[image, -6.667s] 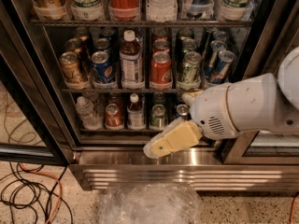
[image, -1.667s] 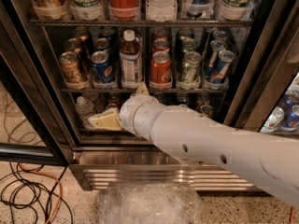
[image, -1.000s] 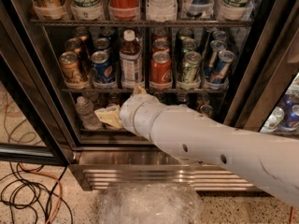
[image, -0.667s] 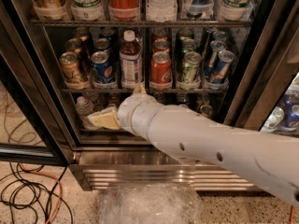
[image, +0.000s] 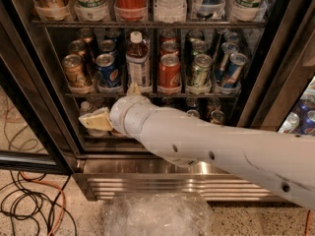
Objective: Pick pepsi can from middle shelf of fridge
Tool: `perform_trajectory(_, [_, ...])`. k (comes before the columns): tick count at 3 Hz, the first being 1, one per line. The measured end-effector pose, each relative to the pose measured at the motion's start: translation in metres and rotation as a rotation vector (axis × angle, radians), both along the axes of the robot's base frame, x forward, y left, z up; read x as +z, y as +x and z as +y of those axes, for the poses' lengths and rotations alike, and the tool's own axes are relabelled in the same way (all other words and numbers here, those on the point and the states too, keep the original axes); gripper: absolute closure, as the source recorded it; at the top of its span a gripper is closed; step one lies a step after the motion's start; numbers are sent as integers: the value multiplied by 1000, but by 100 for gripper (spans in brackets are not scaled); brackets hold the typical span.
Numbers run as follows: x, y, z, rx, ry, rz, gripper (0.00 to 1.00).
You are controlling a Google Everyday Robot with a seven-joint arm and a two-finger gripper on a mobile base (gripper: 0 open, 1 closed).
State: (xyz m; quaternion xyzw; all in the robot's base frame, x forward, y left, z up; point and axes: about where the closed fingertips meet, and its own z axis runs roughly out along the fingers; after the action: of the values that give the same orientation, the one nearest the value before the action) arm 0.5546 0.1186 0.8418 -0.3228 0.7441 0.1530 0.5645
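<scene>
The fridge [image: 162, 173] stands open in front of me, its ribbed steel base at the bottom. The middle shelf [image: 147, 94] is a dark wire rack with clear lane trays of cans. The pepsi can [image: 108, 71], dark blue with the round emblem, stands at the front of the second lane from the left. My gripper [image: 93, 120] with pale tan fingers is at the end of the white arm, below the middle shelf and a little left of the pepsi can, in front of the bottom shelf. It holds nothing that I can see.
A gold can [image: 76, 73] stands left of the pepsi can, a tall bottle [image: 138, 63] right of it, then a red can [image: 169, 73], a green can [image: 199, 73] and slim blue cans [image: 234, 69]. Cans stand on the top rack [image: 147, 23]. Cables [image: 29, 205] and plastic wrap [image: 155, 215] lie on the floor.
The arm has swung from the right side across to the left and into the fridge opening. Over the last second the gripper has drifted left below the middle shelf.
</scene>
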Motion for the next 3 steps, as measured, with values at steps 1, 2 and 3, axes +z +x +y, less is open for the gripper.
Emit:
perform_trajectory(1, [10,7,19,11,40,-16,3])
perform_trajectory(2, [23,12,54,44,90,-26,5])
perform_trajectory(3, [23,12,54,44,89,-26,6])
